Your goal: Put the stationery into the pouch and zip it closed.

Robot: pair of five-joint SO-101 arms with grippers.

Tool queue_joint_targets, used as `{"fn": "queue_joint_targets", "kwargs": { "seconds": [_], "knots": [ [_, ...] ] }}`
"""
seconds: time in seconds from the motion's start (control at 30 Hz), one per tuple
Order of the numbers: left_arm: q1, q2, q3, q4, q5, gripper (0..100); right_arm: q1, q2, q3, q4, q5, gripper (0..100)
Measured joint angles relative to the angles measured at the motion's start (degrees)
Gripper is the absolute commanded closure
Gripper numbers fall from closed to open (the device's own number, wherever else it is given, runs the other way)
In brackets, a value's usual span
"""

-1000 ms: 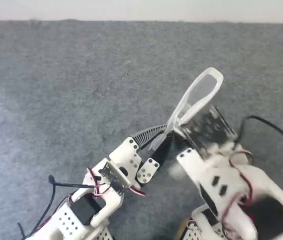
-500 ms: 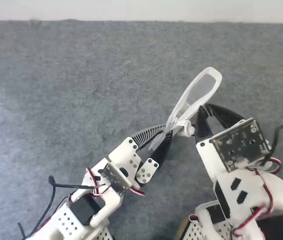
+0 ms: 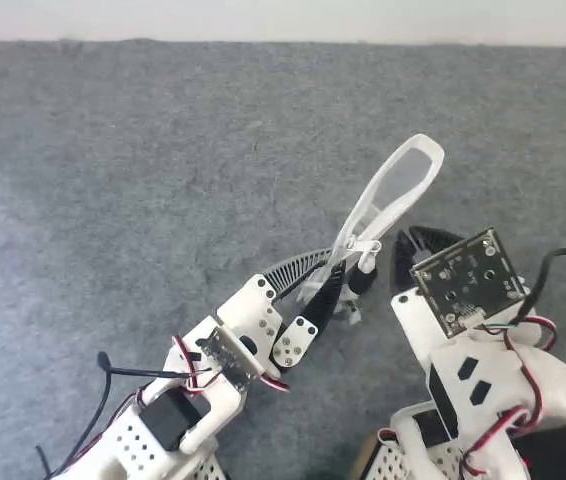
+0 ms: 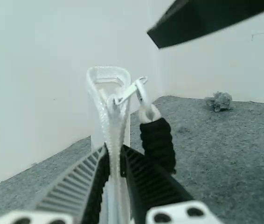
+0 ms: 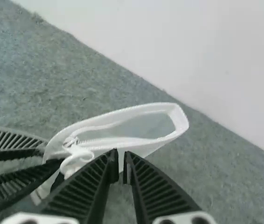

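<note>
L pincer [image 4: 114,157] clamped tight on the pouch [image 4: 107,93] at its zip edge, holding it upright above the bench [image 3: 113,150]. R pincer [image 5: 119,161] is closed, tips at the pouch's lower edge; we can't tell if it pinches. L wrist view gives us the zip pull [image 4: 139,91] w/ a dark cylinder [image 4: 157,140] just beside it; R wrist view gives us the pouch's clear side.

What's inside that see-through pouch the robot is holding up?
The pouch looks empty through its clear side; grey carpet shows behind. Its lower end is pinched in the left gripper, so that bit is hidden.
</note>
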Motion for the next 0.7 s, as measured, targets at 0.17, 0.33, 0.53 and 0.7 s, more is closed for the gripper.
{"fn": "queue_joint_targets", "kwargs": {
  "seconds": [0.17,0.33,0.53,0.7],
  "knots": [
    [0.0,0.0,0.0,0.0,0.0,99,1.9,0.0,0.9,-0.9,0.0,91.6],
    [0.0,0.0,0.0,0.0,0.0,99,7.5,0.0,4.8,-8.9,0.0,93.1],
    [0.0,-0.2,-1.1,3.8,-0.3,98,14.7,0.2,12.0,-20.9,-0.1,93.1],
    [0.0,-0.2,-2.7,6.7,-0.3,93,16.9,1.1,17.1,-24.2,-3.4,93.1]
  ]
}}
